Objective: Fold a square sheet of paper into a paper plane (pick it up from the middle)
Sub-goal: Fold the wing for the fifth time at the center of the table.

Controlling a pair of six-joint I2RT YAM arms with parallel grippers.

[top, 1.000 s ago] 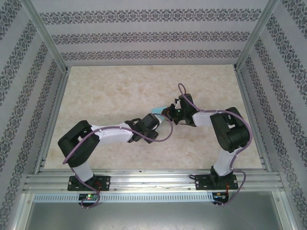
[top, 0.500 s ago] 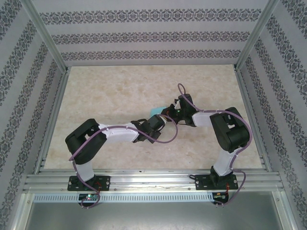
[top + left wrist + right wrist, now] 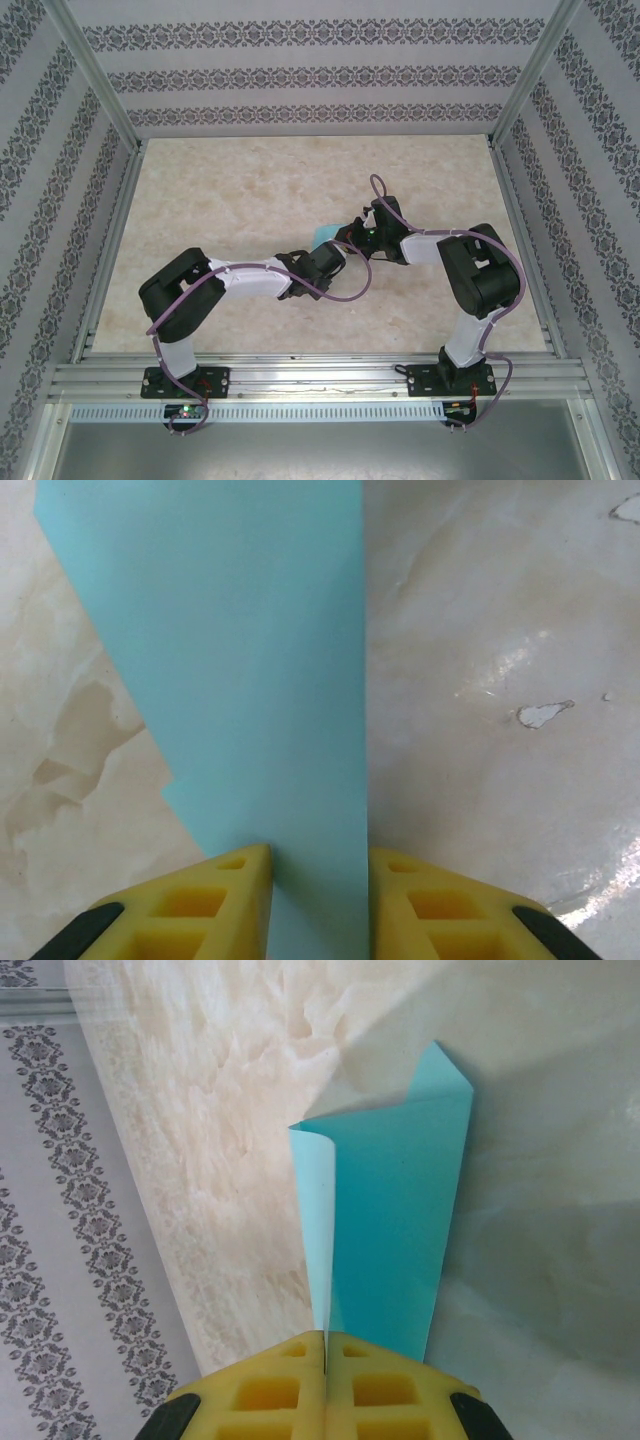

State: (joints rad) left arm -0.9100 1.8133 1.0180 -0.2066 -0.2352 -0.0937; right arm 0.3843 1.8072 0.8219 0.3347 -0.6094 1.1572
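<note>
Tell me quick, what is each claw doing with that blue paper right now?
Left gripper: open, the paper lying between its fingers.
Right gripper: closed, pinching the paper.

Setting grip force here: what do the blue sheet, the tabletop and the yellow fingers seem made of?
The square sheet of paper: thin matte paper, curling at one edge, with crisp corners. The tabletop: marble-patterned and glossy, showing glare; flaked spots suggest laminate, not stone. The yellow fingers: matte, with hollow cells; probably moulded plastic or rubber.

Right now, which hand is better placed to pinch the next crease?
Probably the left hand: it stands open astride the paper, free to pinch. The right hand is shut on it, busy holding.
</note>
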